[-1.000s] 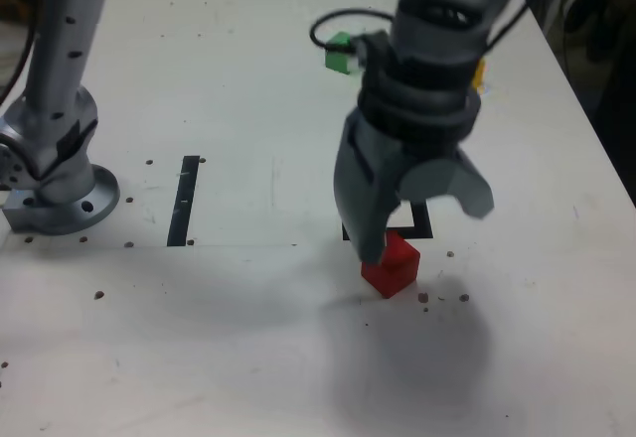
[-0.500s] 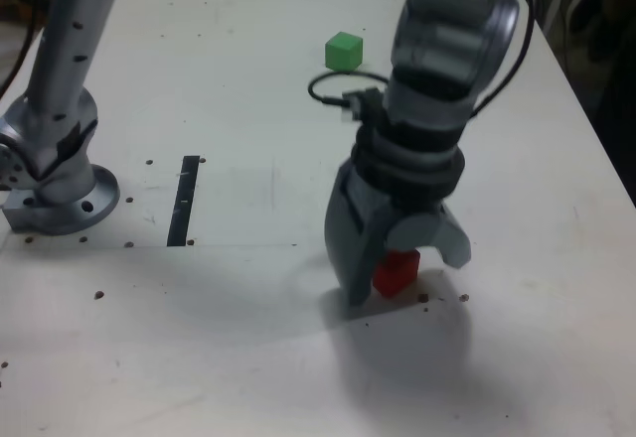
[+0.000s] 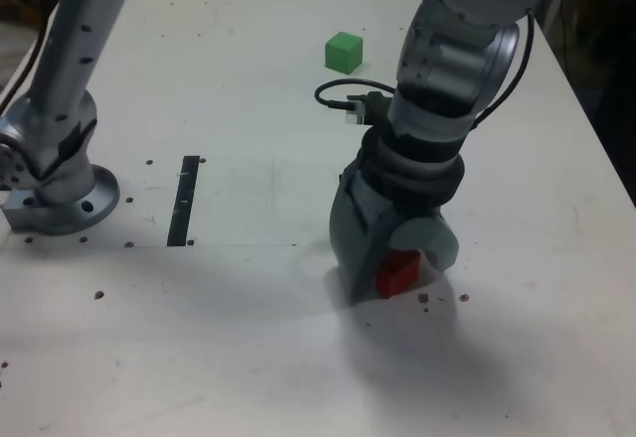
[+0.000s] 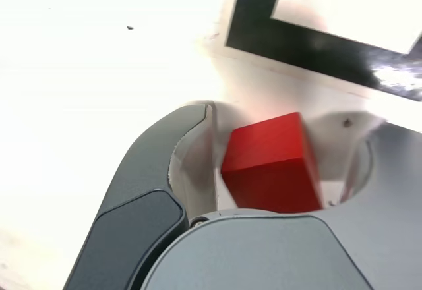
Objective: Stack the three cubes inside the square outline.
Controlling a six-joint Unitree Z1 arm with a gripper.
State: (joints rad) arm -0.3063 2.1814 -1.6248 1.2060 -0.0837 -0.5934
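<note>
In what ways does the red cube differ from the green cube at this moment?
The red cube sits between the jaws of the gripper; the green cube stands free, with nothing around it. In the exterior view the red cube is near the camera, the green cube farther up the table. The red cube is partly hidden by the gripper; the green cube is fully visible. Both look alike in shape and rest on the table.

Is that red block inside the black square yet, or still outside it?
Outside. In the wrist view the red block sits between the gripper jaws on bare table, with the black square outline clear of it beyond.
</note>
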